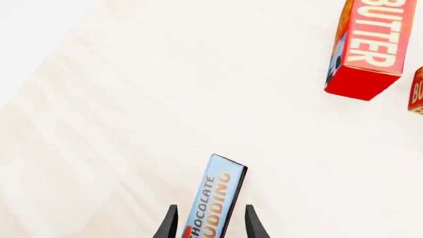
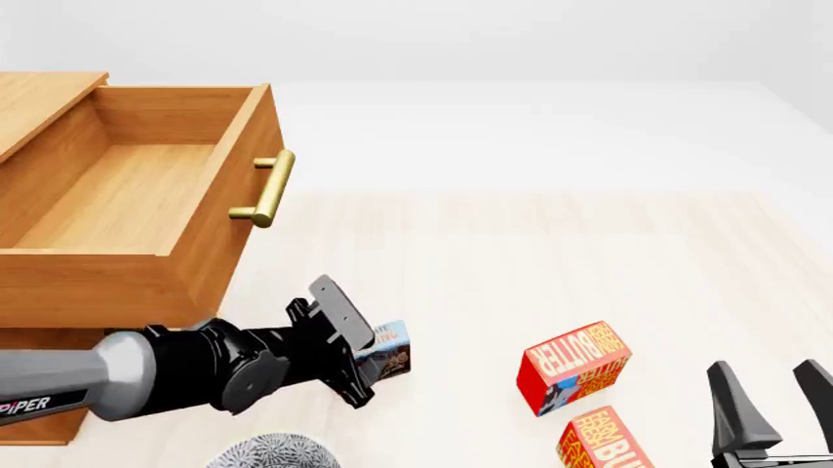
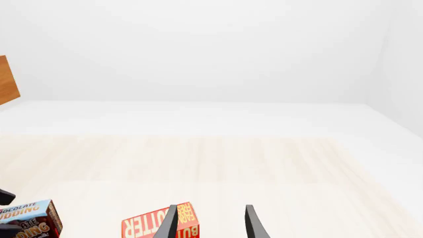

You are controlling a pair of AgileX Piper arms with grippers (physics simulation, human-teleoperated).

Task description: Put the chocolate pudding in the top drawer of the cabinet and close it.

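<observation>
Left gripper [image 1: 211,224] has the chocolate pudding [image 1: 215,198] edge-on between its open fingers, box still on the table [image 2: 521,253], right of the cabinet [image 2: 39,97]. Top drawer [image 2: 117,195] stands pulled out, brass handle [image 2: 264,187] facing right. Two butter boxes [image 2: 573,366] lie further right. Right gripper [image 2: 766,395]: fingers spread, holding nothing.

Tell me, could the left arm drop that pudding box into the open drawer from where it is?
Not yet: the left gripper still has to grasp and lift the chocolate pudding, though the top drawer stands open with nothing visible inside or in between.
</observation>
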